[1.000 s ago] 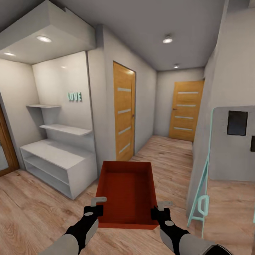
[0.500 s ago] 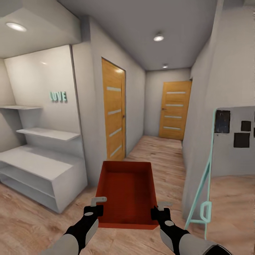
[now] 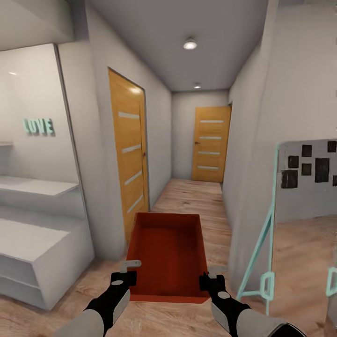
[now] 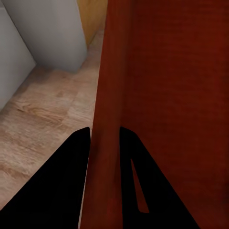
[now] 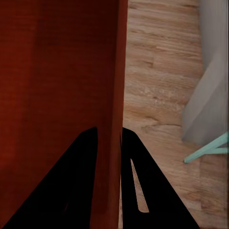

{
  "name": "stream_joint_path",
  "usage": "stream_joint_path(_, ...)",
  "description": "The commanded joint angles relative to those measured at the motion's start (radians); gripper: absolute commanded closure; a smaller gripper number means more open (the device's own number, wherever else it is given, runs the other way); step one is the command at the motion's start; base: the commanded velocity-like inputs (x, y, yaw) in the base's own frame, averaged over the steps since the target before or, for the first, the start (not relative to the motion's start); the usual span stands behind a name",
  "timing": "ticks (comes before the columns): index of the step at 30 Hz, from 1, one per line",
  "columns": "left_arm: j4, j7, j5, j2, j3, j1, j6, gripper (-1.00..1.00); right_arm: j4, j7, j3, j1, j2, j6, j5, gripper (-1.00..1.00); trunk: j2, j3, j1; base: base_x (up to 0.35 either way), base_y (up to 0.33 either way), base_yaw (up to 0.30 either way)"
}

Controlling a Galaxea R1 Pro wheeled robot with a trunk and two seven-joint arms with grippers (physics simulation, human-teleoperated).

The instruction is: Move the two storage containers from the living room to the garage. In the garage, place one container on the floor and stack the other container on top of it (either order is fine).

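Observation:
One orange-red open-top storage container [image 3: 168, 255] hangs level in front of me over the wood-plank floor, held by its two long side walls. My left gripper [image 3: 129, 270] is shut on the container's left wall near its near corner. My right gripper [image 3: 210, 274] is shut on the right wall opposite. In the left wrist view the left gripper [image 4: 105, 133] straddles the red wall of the container [image 4: 167, 95]. In the right wrist view the right gripper [image 5: 109, 132] clamps the other wall of the container [image 5: 57, 86]. Nothing lies inside the container.
A narrow hallway with a wood-plank floor [image 3: 192, 196] runs ahead. An orange wooden door [image 3: 128, 154] stands on its left wall and another [image 3: 209, 144] at its far end. A white shelf unit [image 3: 37, 243] is at my left. A teal-framed mirror [image 3: 262, 248] leans by the right wall corner [image 3: 243, 201].
The camera has advanced and swung right: shelf unit and doors slid left in the picture, and the hallway is now straight ahead. Container and both grippers hold the same pose.

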Motion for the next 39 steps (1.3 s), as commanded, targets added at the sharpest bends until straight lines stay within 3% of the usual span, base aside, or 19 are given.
stream_joint_path(1,-0.033,0.008,-0.016,0.008,0.023,-0.001,0.004,1.0,0.002,0.001,-0.009,0.0,0.0,-0.002,-0.011,1.0,-0.001,-0.002,0.001,0.313,0.131,-0.283)
stream_joint_path(21,-0.033,0.008,-0.016,0.008,0.023,-0.001,0.004,1.0,0.002,0.001,-0.009,0.0,0.0,-0.002,-0.01,1.0,-0.001,-0.013,0.001,0.313,0.142,-0.28)
stream_joint_path(39,-0.033,0.008,-0.014,0.008,0.023,-0.001,0.004,1.0,0.002,0.001,-0.009,0.0,0.0,-0.002,-0.01,1.0,-0.001,-0.014,0.001,0.313,0.182,-0.019)
